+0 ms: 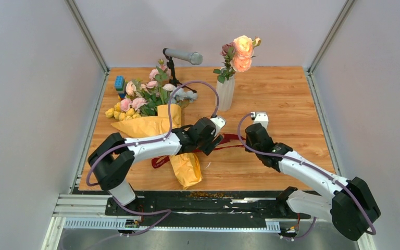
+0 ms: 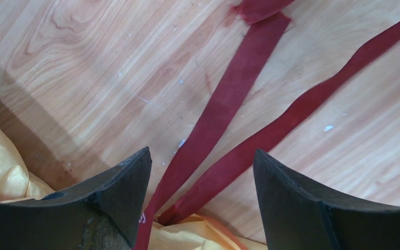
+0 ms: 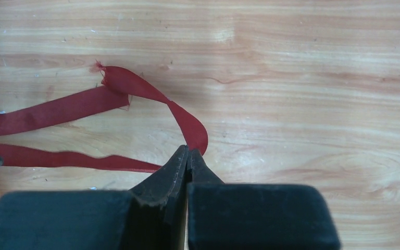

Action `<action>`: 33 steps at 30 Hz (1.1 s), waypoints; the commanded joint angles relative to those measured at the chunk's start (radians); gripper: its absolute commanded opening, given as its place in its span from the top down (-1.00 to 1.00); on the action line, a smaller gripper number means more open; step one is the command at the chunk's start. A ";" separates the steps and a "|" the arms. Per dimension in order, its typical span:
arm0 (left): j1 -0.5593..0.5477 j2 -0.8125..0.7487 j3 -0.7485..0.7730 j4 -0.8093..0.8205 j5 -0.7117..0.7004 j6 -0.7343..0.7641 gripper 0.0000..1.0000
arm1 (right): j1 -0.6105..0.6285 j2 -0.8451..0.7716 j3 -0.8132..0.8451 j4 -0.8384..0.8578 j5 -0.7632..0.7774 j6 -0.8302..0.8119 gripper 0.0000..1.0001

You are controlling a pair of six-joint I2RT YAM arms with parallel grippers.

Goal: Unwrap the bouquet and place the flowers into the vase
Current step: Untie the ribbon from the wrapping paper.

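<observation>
The bouquet (image 1: 151, 125) lies flat on the surface (image 1: 291, 94), left of centre, at about 9 o'clock from the middle. Its long axis runs from 11 o'clock to 5 o'clock. The flowers (image 1: 135, 99) fan out toward 11, and the crinkled orange-yellow paper (image 1: 186, 169) narrows to the stem end at 5.

The dark red ribbon (image 3: 57, 109) runs out of the paper in two tails toward 3 o'clock, flat on the wood. My right claw (image 3: 187, 156) is closed, with one tail pinched at its very tips. The tail bends up off the surface into the pinch, and its frayed end lies just beyond. I judge I hold it this way so I can pull toward 3 o'clock, away from the bundle, and draw the tie loose.

My left claw (image 2: 202, 166) is spread wide and holds nothing. It hangs over both tails where they leave the paper, one finger on each side. That looks like a spot from which it could steady the wrap against the pull.

The vase (image 1: 225, 94) stands upright at 12 o'clock, well apart from the bouquet, with peach roses (image 1: 242, 52) in it.
</observation>
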 commanded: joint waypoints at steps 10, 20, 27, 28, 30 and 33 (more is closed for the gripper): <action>-0.003 0.084 -0.007 0.021 -0.160 -0.049 -0.26 | -0.006 -0.069 -0.046 -0.016 0.006 0.049 1.00; -0.003 0.094 -0.039 -0.017 -0.197 -0.111 -0.07 | -0.006 -0.093 -0.081 -0.016 -0.008 0.063 1.00; -0.003 0.097 -0.054 -0.020 -0.182 -0.137 0.36 | -0.007 -0.094 -0.079 -0.016 -0.006 0.063 1.00; -0.003 0.095 -0.056 -0.022 -0.179 -0.140 0.51 | -0.006 -0.095 -0.081 -0.016 -0.006 0.063 1.00; -0.003 0.083 -0.061 -0.023 -0.174 -0.148 0.81 | -0.006 -0.097 -0.086 -0.016 -0.004 0.066 1.00; -0.003 0.042 -0.073 -0.020 -0.180 -0.161 1.00 | -0.006 -0.101 -0.089 -0.018 -0.004 0.069 1.00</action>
